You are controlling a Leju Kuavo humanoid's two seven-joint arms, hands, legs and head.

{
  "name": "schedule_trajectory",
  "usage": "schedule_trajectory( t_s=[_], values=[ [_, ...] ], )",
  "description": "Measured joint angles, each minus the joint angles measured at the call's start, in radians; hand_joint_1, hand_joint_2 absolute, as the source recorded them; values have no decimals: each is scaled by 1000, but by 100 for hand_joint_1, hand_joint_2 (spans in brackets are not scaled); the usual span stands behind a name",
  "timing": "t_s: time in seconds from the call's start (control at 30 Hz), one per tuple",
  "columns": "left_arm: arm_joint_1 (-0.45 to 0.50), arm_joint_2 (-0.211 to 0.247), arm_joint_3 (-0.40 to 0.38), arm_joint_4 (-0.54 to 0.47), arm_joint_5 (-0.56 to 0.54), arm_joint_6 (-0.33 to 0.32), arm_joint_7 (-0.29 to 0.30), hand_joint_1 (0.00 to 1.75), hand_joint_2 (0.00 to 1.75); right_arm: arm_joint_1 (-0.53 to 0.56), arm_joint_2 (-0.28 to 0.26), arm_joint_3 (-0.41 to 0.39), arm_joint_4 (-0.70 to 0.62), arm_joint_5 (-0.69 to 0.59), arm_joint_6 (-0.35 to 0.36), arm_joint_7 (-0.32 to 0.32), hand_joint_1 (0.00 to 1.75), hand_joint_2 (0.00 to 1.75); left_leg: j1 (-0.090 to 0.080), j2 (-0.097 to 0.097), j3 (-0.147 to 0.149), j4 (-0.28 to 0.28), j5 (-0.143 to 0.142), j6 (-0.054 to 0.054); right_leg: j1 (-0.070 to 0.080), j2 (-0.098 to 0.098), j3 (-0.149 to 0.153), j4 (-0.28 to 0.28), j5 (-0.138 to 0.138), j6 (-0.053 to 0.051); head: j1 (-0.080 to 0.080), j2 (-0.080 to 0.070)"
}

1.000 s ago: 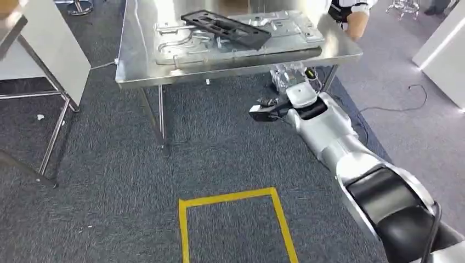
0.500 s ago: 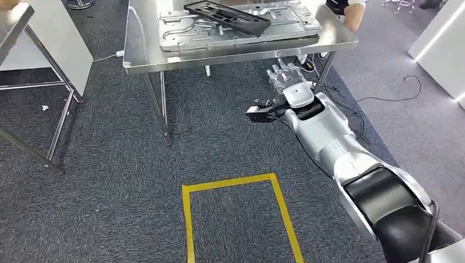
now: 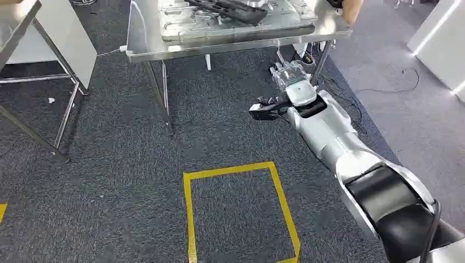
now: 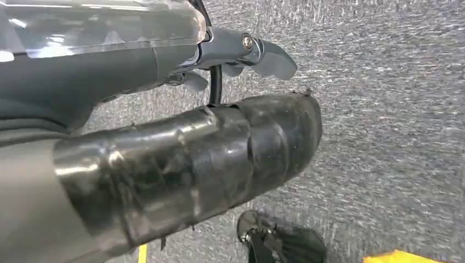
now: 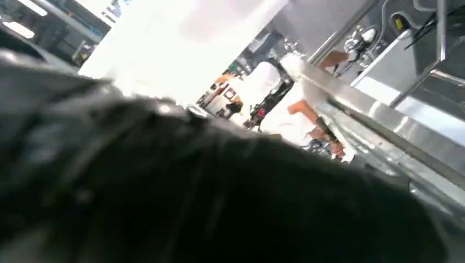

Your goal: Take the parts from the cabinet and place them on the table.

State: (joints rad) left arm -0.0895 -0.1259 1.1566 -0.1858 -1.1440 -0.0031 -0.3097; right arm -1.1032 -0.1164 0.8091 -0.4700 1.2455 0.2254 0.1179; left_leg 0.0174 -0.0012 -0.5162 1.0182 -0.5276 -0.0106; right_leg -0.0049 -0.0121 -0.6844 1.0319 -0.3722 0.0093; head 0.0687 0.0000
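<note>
A: Head view first. Where are the parts?

B: On the table (image 3: 143,39), at 12 o'clock. A black frame (image 3: 230,9) lies across a silver panel (image 3: 189,22), both cut by the picture's edge. The right hand (image 3: 289,74) hangs below the table's front rim, near the leg (image 3: 323,59) at 1 o'clock. It holds nothing I can make out, but whether its pale fingers are spread or curled I cannot tell.

A: Risks?

B: In my judgement, the hand could catch the rim or that leg if the arm swings up. Cables (image 3: 384,90) trail on the carpet (image 3: 109,181) at 2 o'clock and could snag a foot. A person's arm (image 3: 350,7) shows at the table's far corner, near enough to be struck.

A: The floor?

B: Dark grey carpet, with a yellow taped rectangle (image 3: 241,211) at 6 o'clock. A second stand (image 3: 38,71) is at 10 o'clock.

A: Left wrist view?

B: The left hand (image 4: 164,164) hangs over carpet, its thick thumb wrapped in dark tape. Fingers are hardly shown, so open or closed I cannot tell.

A: Right wrist view?

B: Blurred. A dark mass fills the foreground; beyond it are a steel table edge, people in white, and a bright ceiling.
</note>
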Motion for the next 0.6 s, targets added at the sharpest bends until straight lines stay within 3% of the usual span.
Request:
schedule_trajectory(
  t_s=[0.07, 0.1, 0.17, 0.23, 0.27, 0.3, 0.33, 0.4, 0.43, 0.47, 0.5, 0.53, 0.6],
  values=[
    [1, 0, 0, 0, 0, 2, 2, 0, 0, 1, 0, 0, 3, 0, 0, 0, 0, 0, -1, 0, -5, -1, 9, 14, -2, 0, 0, -5, 13, 11, 0, 0],
    [2, 0, 0, 0, -1, 3, 2, 0, 0, 1, 0, 0, 4, -1, 0, 0, 0, 0, 3, 5, -5, -8, 19, 30, -7, 2, -6, 0, 6, 17, 0, 0],
    [1, 0, 0, 0, -1, 3, 4, 0, 0, 0, 0, 0, 5, -2, 0, 0, 0, 0, 3, 8, -18, -8, 31, 47, -9, 3, -41, 89, -73, 25, 1, 0],
    [2, 0, 0, 0, -1, 4, 4, 0, 0, 3, -1, 0, 9, -3, 0, 0, 0, 0, 1, 8, -31, -7, 41, 50, -9, 6, -103, 251, -152, 32, 1, 0],
    [4, 0, 0, 0, -1, 6, 4, 0, 0, 6, -1, 0, 11, -3, 0, 0, 0, 0, 0, 8, -38, -4, 45, 50, -9, 6, -120, 305, -168, 32, 0, 0],
    [4, 0, 0, 0, -1, 6, 4, 0, 0, 9, -1, 0, 12, -3, 0, 0, 0, 0, -1, 8, -43, -2, 47, 49, -9, 6, -110, 301, -158, 31, 0, 0],
    [4, 0, 0, 0, -1, 6, 4, 0, 0, 10, -1, 0, 13, -3, 0, 0, 0, 0, -2, 8, -45, 0, 48, 48, -8, 7, -80, 262, -136, 27, 1, 0],
    [4, 0, 1, 0, -1, 6, 4, 0, 0, 6, -1, 0, 13, -3, 0, 1, 0, 0, -7, 8, -42, 0, 48, 47, -3, 8, 31, 82, -62, 9, 1, 0],
    [3, -2, 0, 0, -2, 6, 4, 0, 0, 2, -1, 0, 13, -3, 0, 2, 0, 0, -5, 9, -45, -1, 48, 46, 2, 7, 67, 12, -67, -8, 0, 0],
    [0, -5, 0, 0, -2, 5, 4, 0, 0, 1, 0, 0, 13, -4, 0, 2, 0, 0, -11, 9, -50, 2, 52, 37, 7, 6, 72, 2, -67, -12, 0, 0],
    [0, -4, 0, 0, -2, 5, 4, 0, 0, -2, 0, 0, 13, -5, 0, 2, 0, 0, -10, 9, -55, 6, 50, 36, 8, 7, 72, -9, -62, -10, 2, 0],
    [0, -2, 0, 0, -4, 5, 4, 0, 0, -2, 0, 0, 13, -6, 0, 2, 0, 0, -12, 9, -56, 4, 50, 39, 4, 7, 70, -10, -64, 4, 0, 0],
    [1, -2, 0, 0, -8, 4, 4, 0, 0, -1, 0, 0, 14, -7, 0, 3, 0, 0, -9, 10, -57, 4, 52, 36, 6, 8, 68, -8, -63, 4, 0, 0]
  ],
)
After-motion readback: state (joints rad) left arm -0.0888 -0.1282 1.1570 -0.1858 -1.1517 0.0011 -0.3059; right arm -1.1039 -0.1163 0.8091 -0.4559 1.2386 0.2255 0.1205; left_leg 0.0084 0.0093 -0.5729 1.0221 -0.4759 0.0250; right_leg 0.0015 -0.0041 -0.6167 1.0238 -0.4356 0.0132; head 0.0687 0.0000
